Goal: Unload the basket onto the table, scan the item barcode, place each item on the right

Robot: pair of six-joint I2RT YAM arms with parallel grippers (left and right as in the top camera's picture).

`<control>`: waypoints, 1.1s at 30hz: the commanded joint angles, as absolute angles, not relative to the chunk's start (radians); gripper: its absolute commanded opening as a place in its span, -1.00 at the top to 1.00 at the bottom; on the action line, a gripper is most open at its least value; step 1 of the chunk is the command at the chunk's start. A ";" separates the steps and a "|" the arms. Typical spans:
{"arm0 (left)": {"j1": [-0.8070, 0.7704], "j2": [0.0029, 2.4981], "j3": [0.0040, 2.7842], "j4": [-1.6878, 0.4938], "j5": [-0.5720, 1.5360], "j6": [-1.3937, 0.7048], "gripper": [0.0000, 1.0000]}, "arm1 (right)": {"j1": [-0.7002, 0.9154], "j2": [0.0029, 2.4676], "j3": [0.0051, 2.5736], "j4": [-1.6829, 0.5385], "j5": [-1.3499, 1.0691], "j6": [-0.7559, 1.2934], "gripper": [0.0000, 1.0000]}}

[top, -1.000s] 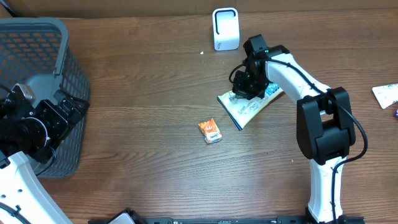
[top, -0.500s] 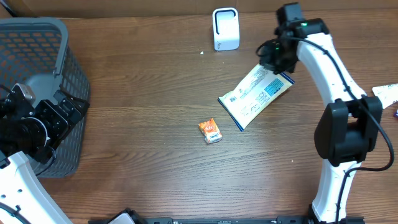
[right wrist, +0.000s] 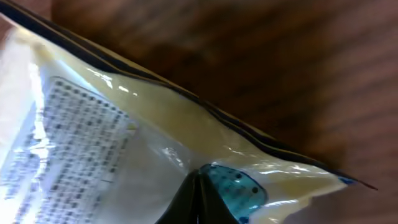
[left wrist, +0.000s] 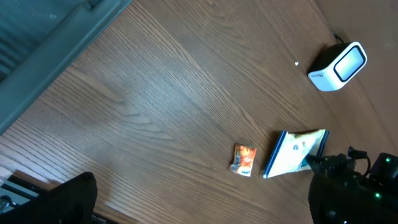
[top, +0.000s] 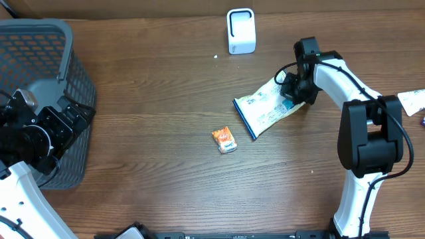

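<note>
A white printed packet [top: 262, 109] with a blue edge lies on the wooden table, its right end raised slightly. My right gripper [top: 293, 91] is shut, and its tips press onto that end beside a blue patch [right wrist: 239, 190]. In the right wrist view the packet [right wrist: 112, 130] fills the lower left of the frame under the closed gripper [right wrist: 199, 177]; I see no film between the jaws. No barcode is clear to me. The white scanner [top: 241, 31] stands at the back. My left gripper [left wrist: 205, 208] is open and empty at the far left, its dark fingers [left wrist: 68, 199] wide apart. It also sees the packet [left wrist: 292, 152].
A small orange packet [top: 224, 140] lies near the middle of the table. A grey mesh basket [top: 40, 40] stands at the left, next to my left arm. Another white item [top: 413, 99] lies at the right edge.
My right arm swung from over the packet up to the back right, then came down onto the packet's right end. The packet lies about where it was. The left arm stayed still.
</note>
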State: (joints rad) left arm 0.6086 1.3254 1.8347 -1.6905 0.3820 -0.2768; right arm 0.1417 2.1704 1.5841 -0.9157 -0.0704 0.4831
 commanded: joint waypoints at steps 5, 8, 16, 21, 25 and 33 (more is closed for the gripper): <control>0.602 1.324 1.831 -1.689 0.385 -0.254 -1.00 | 0.142 2.108 1.595 -1.058 -0.052 0.510 0.93; 0.602 1.324 1.831 -1.689 0.385 -0.254 -0.99 | 0.142 2.069 1.639 -1.118 -0.086 0.508 0.93; 0.602 1.324 1.831 -1.689 0.385 -0.254 -1.00 | 0.162 2.004 1.670 -1.034 -0.339 0.434 0.93; 0.602 1.324 1.831 -1.689 0.385 -0.254 -1.00 | 0.204 2.016 1.607 -0.914 -0.336 0.449 0.93; 0.602 1.324 1.831 -1.689 0.385 -0.254 -0.99 | 0.247 2.035 1.534 -0.825 -0.335 0.498 0.93; 0.602 1.324 1.831 -1.689 0.385 -0.254 -0.99 | 0.299 2.129 1.431 -0.693 -0.317 0.585 0.93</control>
State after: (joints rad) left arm 0.6086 1.3254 1.8347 -1.6905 0.3820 -0.2768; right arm 0.2951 2.0853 1.4567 -0.6971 -0.3256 0.5400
